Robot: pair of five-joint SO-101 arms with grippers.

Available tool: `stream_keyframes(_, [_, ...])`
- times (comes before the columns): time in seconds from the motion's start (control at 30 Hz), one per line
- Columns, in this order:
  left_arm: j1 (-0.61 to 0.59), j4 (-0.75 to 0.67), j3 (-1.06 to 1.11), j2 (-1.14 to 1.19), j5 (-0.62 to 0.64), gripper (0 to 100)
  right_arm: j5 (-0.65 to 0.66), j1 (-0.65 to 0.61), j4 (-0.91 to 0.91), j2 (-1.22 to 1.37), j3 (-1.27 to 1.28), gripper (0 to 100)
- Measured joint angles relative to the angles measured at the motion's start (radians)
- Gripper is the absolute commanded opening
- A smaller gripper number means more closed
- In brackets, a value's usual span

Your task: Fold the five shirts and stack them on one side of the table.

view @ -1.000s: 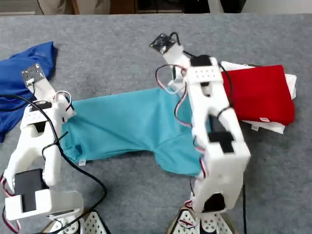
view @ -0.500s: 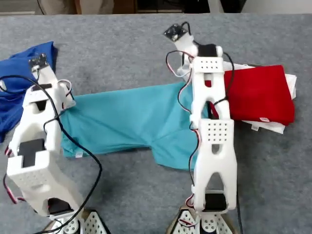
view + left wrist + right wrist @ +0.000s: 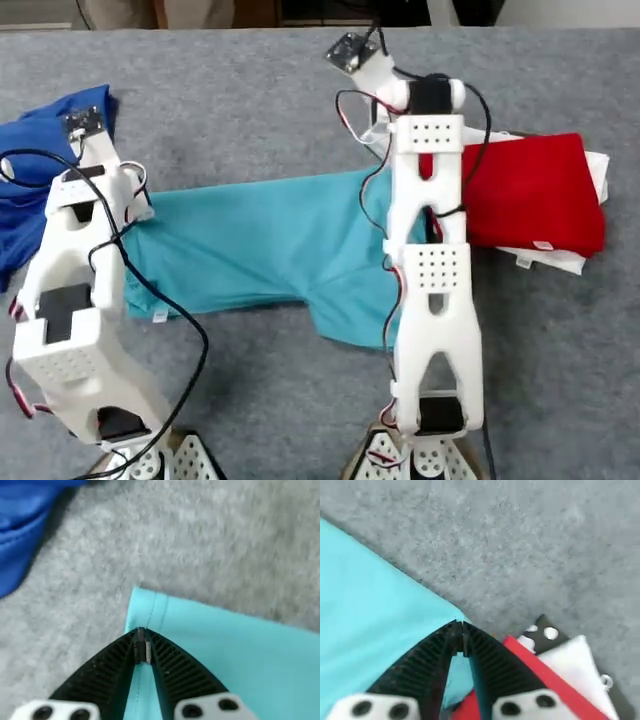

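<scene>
Both grippers pinch the far edge of the teal shirt (image 3: 250, 250), which lies spread across the middle of the grey table (image 3: 230, 90). The left gripper (image 3: 141, 647) is clamped on a hemmed corner. The right gripper (image 3: 461, 641) is closed on the opposite corner, just beside the folded red shirt (image 3: 530, 190).

The fold will likely go best if both corners stay lined up at the far edge as the right gripper lets go, cloth taut (a lagging side would skew the crease) and clear of the red stack.

From above, the arms hide both pinch points, and how much cloth the right jaws hold is hard to tell. The crumpled blue shirt (image 3: 40, 150) runs off the frame's edge.
</scene>
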Motion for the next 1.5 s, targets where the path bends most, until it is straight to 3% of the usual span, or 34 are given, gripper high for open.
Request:
stream_keyframes(0.27, [0.0, 0.005, 0.216, -0.364, -0.011, 2, -0.003, -0.031, 0.003, -0.284, 0.138, 0.3])
stream_keyframes(0.4, [-0.02, 0.008, 0.304, -0.508, -0.011, 2, 0.0, -0.034, 0.003, -0.516, 0.42, 0.3])
stream_keyframes(0.63, [-0.055, -0.058, 0.557, -0.643, -0.103, 2, 0.183, -0.034, -0.02, -1.005, 1.073, 0.5])
stream_keyframes(0.9, [-0.133, -0.239, 0.727, -0.62, -0.114, 2, 0.362, -0.037, -0.209, -1.502, 1.87, 18.4])
stream_keyframes(1.07, [-0.143, -0.247, 0.724, -0.555, -0.097, 2, 0.497, -0.114, -0.239, -1.726, 2.259, 20.8])
stream_keyframes(1.33, [-0.155, -0.247, 0.721, -0.554, -0.078, 2, 0.517, -0.302, -0.344, -1.83, 2.555, 21.0])
stream_keyframes(1.5, [-0.155, -0.247, 0.721, -0.554, -0.078, 2, 0.516, -0.328, -0.387, -1.83, 2.639, 21.0])
